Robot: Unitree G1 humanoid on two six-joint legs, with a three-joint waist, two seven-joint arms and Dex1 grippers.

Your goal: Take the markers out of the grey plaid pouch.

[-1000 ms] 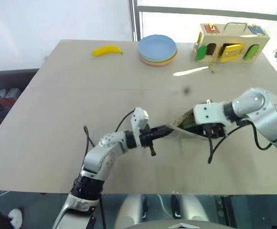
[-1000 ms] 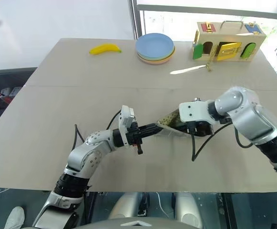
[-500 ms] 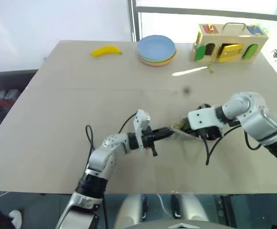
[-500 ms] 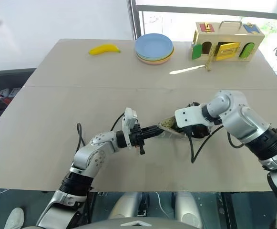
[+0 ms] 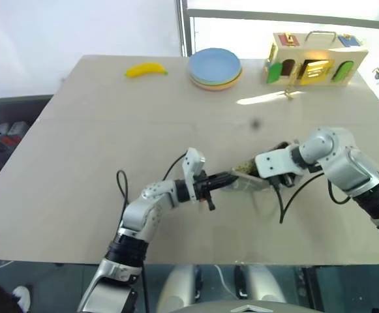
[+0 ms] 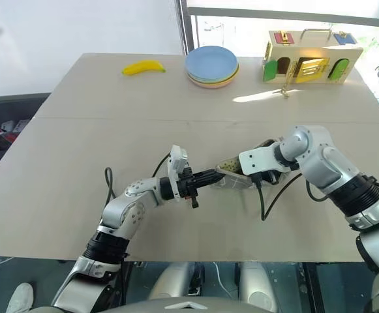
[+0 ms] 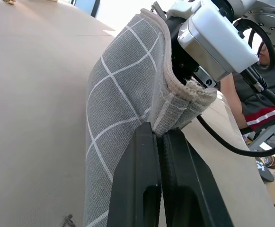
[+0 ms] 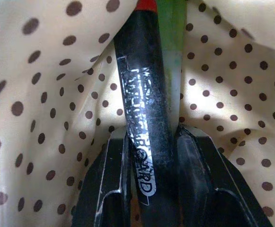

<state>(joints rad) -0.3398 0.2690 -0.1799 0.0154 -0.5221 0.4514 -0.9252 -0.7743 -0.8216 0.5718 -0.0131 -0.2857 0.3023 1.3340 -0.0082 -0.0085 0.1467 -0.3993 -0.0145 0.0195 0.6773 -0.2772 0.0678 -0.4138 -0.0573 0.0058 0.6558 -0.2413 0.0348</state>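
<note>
Right arm's dropped lower since a second ago, right gripper (image 6: 236, 177) now buried in the grey plaid pouch (image 6: 231, 178) mid-surface. Left wrist view: left gripper (image 7: 160, 142) jaws pinch the pouch's edge. Right wrist view: jaws clamp the dark marker (image 8: 142, 109) inside the pouch, green marker (image 8: 172, 33) beside it.

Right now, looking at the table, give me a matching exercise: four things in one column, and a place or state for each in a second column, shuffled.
Things:
1. banana
2. stack of plates
3. grey plaid pouch
4. dark marker

Places or states:
A. pinched at its edge by the left end effector
B. between the right end effector fingers, inside the dotted lining
C. far edge of the table, beside the wooden lock box
D. alone on the far left of the table

Pairs: 1-D, 2-C, 3-A, 4-B
</note>
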